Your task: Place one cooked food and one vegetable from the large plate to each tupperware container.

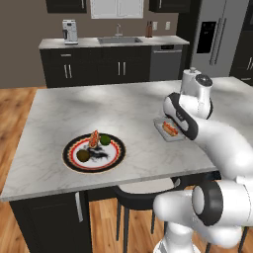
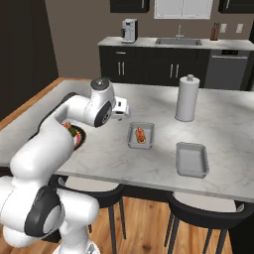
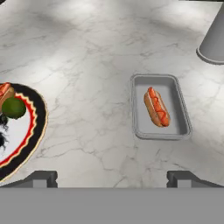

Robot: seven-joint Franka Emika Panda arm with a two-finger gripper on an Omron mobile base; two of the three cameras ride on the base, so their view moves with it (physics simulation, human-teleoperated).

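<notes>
Two grey tupperware containers sit on the counter: one [image 2: 141,135] holds a single hot dog [image 2: 141,133], the other [image 2: 192,159] holds nothing. One large plate [image 1: 94,152] carries three food items: one hot dog [image 1: 93,138] and two round pieces, one green and one brown. One paper-towel roll [image 2: 187,98] stands nearby.

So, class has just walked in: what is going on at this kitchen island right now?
A white robot arm holds its open, empty claw above the marble counter. One shallow grey rectangular tray already holds a hot dog; the other grey tray is empty. The wide black-rimmed round plate has another hot dog and two items, one green and one brown.
</notes>
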